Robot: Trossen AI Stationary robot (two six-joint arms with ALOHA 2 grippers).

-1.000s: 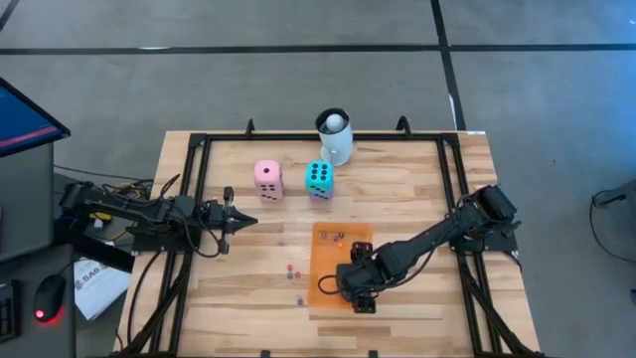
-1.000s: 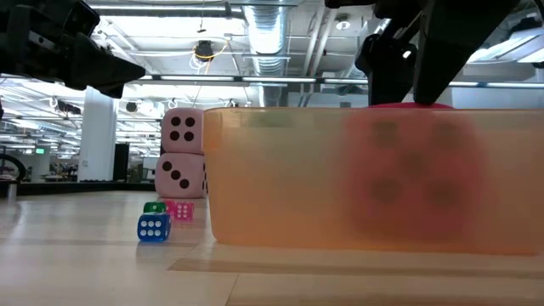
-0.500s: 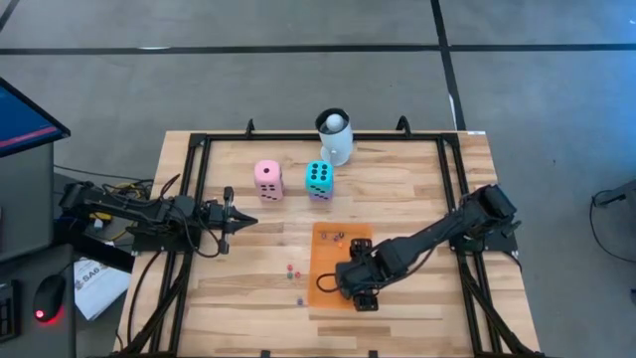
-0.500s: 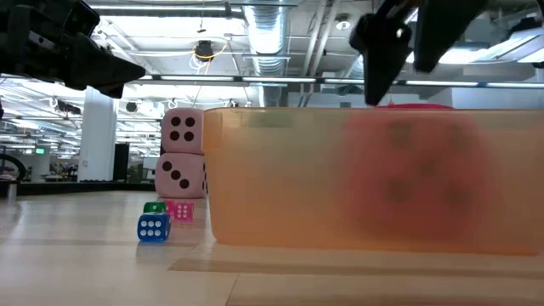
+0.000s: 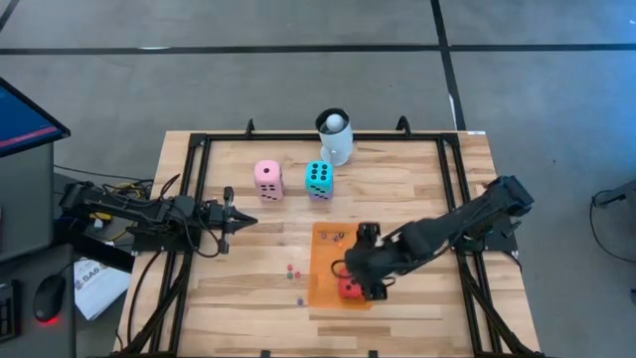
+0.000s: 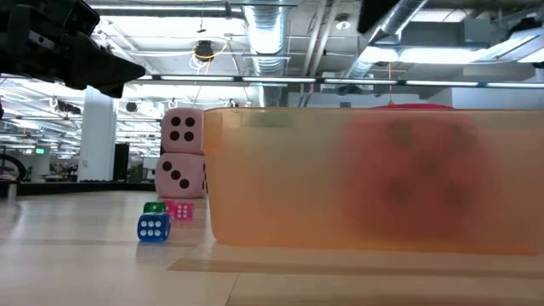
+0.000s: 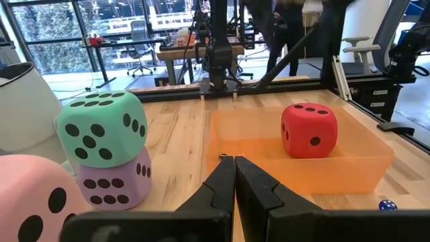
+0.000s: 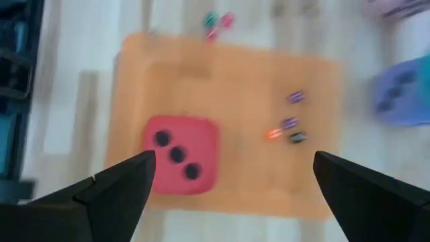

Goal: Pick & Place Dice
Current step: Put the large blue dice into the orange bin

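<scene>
Since the earlier frame, right gripper (image 5: 364,261) has lifted, wide open, leaving the red die (image 5: 349,288) in the orange tray (image 5: 328,261). Placing step seems done; next it should reach beyond the tray for the teal die (image 5: 318,176), while left gripper (image 5: 245,221) waits closed.

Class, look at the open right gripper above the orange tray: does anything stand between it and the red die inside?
Nothing visible does. The right gripper hangs open over the orange tray, and in its wrist view the red die lies uncovered between the fingers, with only a few tiny dice off to one side.
</scene>
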